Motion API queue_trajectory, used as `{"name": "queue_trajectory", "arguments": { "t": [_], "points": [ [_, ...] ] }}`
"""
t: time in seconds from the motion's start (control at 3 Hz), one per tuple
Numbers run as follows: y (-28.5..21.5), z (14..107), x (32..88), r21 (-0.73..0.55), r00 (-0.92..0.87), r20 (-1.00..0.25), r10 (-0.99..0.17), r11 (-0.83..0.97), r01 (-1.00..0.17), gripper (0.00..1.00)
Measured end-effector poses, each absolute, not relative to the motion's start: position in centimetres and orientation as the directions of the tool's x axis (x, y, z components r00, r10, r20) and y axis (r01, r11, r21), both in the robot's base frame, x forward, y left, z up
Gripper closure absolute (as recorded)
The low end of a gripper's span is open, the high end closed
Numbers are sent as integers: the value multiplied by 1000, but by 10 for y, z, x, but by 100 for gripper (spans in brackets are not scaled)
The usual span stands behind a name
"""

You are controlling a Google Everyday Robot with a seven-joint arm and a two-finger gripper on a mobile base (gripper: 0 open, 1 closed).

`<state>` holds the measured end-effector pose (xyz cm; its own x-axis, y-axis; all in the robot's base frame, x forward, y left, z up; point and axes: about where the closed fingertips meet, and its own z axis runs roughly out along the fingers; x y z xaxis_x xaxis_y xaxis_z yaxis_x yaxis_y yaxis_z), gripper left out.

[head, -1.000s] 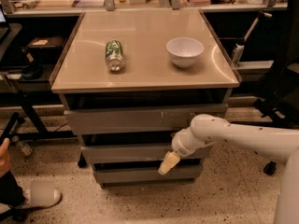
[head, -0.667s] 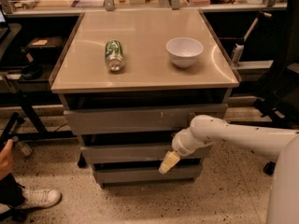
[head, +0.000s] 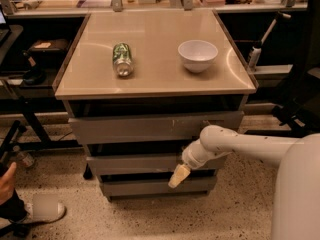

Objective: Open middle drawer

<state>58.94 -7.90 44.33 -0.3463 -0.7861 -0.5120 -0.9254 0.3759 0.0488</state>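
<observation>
Almost nothing is different from a second ago. The big grey cabinet (head: 230, 115) with the tan worktop (head: 155, 79) stands in the same spot, and its three drawers look just as they did. The robot's white arm (head: 240, 146) reaches in from the right, low down, and it is in nearly the same place too. The middle drawer (head: 135, 163) sits between the taller top drawer (head: 150, 127) with pale scratches and the small bottom drawer (head: 145, 187). Its flat front has no handle. It looks shut, with none of its inside showing. The white bowl (head: 198, 55) and the green can (head: 122, 59), which lies on its side, rest on the worktop, apart from each other. Neither has moved. The claw (head: 179, 175) is the smallest part to watch. It hangs at the end of the arm, tilted down and to the left, at the lower edge of the middle drawer's front, right of the middle. It has shifted only a tiny bit, if at all. I cannot tell how far open the claw is, but it has hold of nothing. So I think the pull has not really begun: the claw is at the drawer, but the drawer is not out yet. With no handle, the claw probably needs to catch an edge of the front and pull it outward.
</observation>
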Motion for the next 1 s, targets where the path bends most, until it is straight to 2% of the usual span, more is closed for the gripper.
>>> {"name": "queue_trajectory", "arguments": {
  "t": [1.0],
  "points": [
    [-80,430,575,103,-377,-482,-791,376,-921,0]
  ]
}}
